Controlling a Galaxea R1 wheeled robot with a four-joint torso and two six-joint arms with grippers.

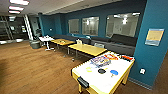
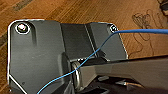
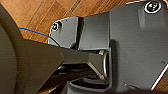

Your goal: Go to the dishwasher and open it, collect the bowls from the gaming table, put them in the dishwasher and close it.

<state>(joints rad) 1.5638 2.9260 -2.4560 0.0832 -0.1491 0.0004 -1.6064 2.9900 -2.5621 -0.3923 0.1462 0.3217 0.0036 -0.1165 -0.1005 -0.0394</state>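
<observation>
The gaming table [image 1: 110,83] stands at the lower right of the head view, with yellow sides, a white top and a black goal slot [image 1: 83,82] at its near end. On the top sit a black bowl [image 1: 101,71] and, just to its right, a blue bowl [image 1: 114,72]. Flat colourful printed sheets [image 1: 100,60] lie further back on the same top. The dishwasher is out of view. Both wrist views look down past the robot's own dark plate and bar onto the wooden floor [image 2: 75,10].
Two yellow-topped desks [image 1: 87,49] [image 1: 62,41] and a small white table [image 1: 46,39] line up behind the gaming table. A dark sofa [image 1: 120,43] runs along the windowed wall. A teal pillar [image 1: 152,45] stands right of the table. Open wooden floor [image 1: 35,67] spreads to the left.
</observation>
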